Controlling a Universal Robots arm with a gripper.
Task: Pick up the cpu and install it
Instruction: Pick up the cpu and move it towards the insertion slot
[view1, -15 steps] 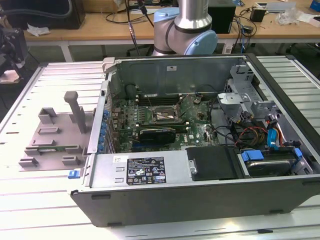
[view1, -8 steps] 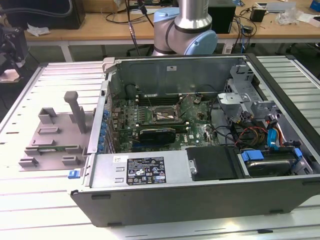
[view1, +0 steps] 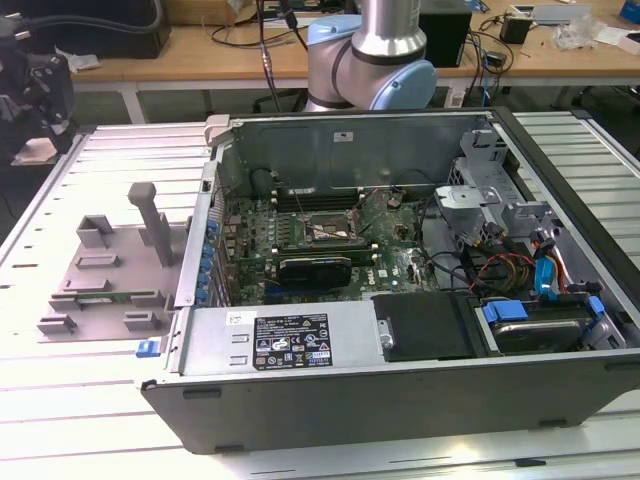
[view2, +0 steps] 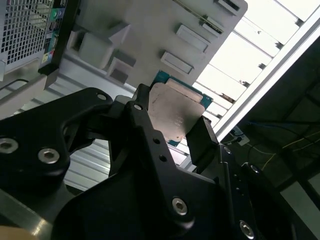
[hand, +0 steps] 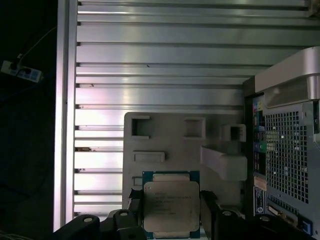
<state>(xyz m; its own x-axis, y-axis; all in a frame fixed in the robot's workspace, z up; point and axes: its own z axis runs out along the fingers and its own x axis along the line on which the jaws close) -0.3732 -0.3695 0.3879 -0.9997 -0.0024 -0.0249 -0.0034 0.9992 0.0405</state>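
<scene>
One black claw (hand: 171, 201) is pinching the flat square silver-topped cpu (hand: 171, 212), with a pale grey moulded tray (hand: 165, 135) behind it.

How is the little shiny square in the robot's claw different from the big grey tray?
The cpu is shiny silver with a blue-green edge; the grey tray is dull grey all over. The cpu is small and flat; the tray is much bigger, with raised blocks. The gripper holds the cpu; the tray lies on the slatted table. Both have straight edges.
</scene>
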